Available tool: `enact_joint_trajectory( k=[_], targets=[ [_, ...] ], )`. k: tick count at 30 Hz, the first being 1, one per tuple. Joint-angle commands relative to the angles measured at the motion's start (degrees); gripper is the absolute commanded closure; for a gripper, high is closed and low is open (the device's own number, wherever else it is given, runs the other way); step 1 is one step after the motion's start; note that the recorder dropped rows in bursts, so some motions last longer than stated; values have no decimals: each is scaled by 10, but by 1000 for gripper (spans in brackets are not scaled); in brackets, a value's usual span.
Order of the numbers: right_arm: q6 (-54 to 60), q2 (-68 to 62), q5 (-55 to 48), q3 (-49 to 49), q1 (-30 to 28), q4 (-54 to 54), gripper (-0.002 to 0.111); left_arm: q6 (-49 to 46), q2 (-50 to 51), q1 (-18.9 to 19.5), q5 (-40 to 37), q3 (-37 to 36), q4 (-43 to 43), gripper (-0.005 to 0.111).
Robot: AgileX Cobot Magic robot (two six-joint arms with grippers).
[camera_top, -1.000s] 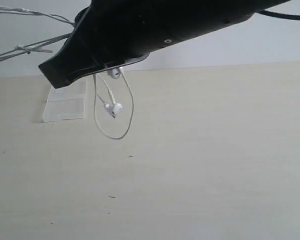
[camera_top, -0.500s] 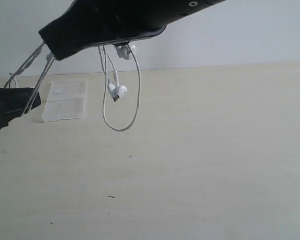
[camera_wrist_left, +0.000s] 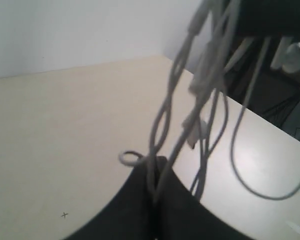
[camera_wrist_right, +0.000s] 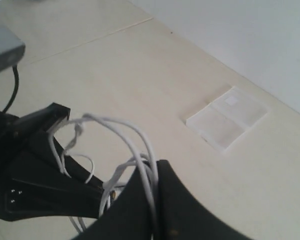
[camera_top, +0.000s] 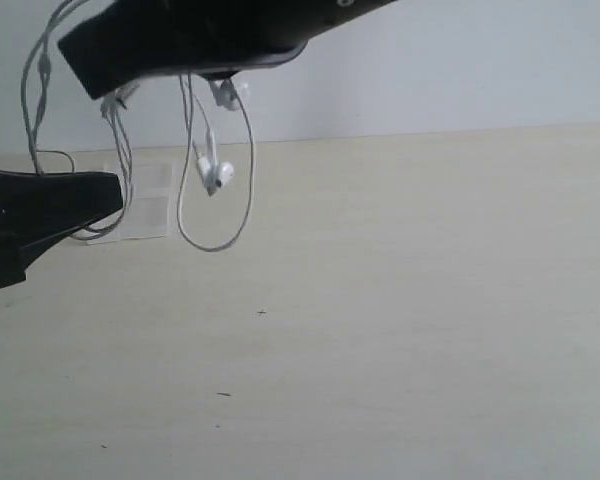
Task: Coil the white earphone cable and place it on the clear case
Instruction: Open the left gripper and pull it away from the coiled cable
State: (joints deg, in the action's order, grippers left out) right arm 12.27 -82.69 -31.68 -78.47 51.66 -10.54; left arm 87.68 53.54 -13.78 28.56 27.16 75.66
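We see L end effector (camera_wrist_left: 155, 167) & R end effector (camera_wrist_right: 157, 170) clamped on white earphone cable (camera_top: 218, 174). We spot clear case (camera_top: 152, 208) at its 9 o'clock.

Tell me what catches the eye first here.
The white earphone cable dangles in loose loops in mid-air, strung between the right gripper up high and the left gripper lower down. Behind it the clear case lies flat and bare on the pale table near the wall.

no readable text, labels, brands or numbers anywhere
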Motion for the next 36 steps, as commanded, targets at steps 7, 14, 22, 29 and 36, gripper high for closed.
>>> enact_joint_trajectory(
  k=[7,14,22,29,36],
  targets=[
    [6,-36,-25,-4,-3,40,108,-6,1,1,-7,23,6,107],
    [-61,-51,-32,-4,-3,119,108,-3,1,1,27,23,32,90],
    [-89,-61,-34,-4,-5,181,108,57,1,1,33,23,85,52],
    [-214,-59,-116,-4,-5,380,108,66,-14,1,-19,23,115,52],
    [-229,-42,-163,-4,-8,443,108,212,-25,1,-73,23,243,55]
  ],
)
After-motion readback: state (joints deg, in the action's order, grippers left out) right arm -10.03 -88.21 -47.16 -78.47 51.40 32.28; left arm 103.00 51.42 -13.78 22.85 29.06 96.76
